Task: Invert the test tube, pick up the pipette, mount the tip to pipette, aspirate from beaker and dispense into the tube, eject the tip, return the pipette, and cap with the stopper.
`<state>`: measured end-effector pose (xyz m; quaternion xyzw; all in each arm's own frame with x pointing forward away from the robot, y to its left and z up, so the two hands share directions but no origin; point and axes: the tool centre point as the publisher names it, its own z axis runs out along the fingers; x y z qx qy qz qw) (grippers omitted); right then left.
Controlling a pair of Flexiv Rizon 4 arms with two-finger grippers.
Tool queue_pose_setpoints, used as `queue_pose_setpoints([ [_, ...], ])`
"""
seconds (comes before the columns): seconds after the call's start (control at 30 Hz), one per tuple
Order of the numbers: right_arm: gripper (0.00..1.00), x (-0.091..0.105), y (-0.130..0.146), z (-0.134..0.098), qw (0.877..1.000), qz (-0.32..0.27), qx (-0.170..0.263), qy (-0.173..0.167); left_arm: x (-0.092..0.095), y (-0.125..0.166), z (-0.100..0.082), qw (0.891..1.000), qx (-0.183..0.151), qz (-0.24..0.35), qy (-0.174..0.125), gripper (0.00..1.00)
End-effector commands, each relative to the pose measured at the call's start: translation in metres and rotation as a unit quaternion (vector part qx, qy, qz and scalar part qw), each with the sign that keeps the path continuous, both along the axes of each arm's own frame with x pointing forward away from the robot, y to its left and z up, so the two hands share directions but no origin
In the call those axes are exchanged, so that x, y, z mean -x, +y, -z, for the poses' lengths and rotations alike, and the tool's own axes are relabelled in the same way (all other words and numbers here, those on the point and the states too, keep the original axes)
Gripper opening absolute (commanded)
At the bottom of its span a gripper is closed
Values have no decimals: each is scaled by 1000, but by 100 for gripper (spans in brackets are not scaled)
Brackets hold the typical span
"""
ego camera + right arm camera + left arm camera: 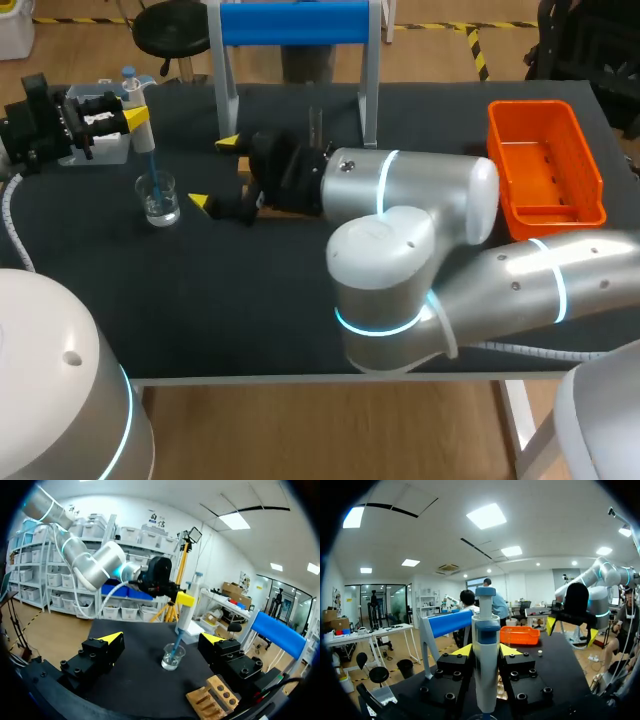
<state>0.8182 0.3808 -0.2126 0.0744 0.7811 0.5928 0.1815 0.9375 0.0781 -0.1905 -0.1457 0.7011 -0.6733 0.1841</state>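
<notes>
1. Head view: in the upper left of the frame the left hand (135, 117) grips the pipette (132, 92) upright. Its blue tip (150, 165) is dipped into the beaker (159, 200) on the counter (250, 300). Just right of the beaker the right hand (214, 172) hangs open, holding nothing
2. Left wrist view: the pipette stands between the left hand's fingers, pressed from both sides. The right hand shows well ahead, its jaws apart
3. Right wrist view: the beaker sits ahead of the right hand, between its spread fingers but untouched. The tip reaches into the liquid, and a wooden block (214, 697) lies just beside one finger
4. Step in hand, as I judge it: aspirating from the beaker, tip already mounted. The next move calls for a straight lift clear of the rim, then a level carry to the tube to dispense. I cannot make out the tube for sure
</notes>
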Motion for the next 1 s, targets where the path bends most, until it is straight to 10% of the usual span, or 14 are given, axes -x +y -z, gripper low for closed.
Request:
queue_pose_setpoints([
  [0.03,100,10,-31,-14,982,-185,-3,39,0,1,0,1000,1,1,-1,0],
  [1.0,100,2,-36,-77,905,-418,-38,75,0,1,0,1000,1,1,-1,0],
])
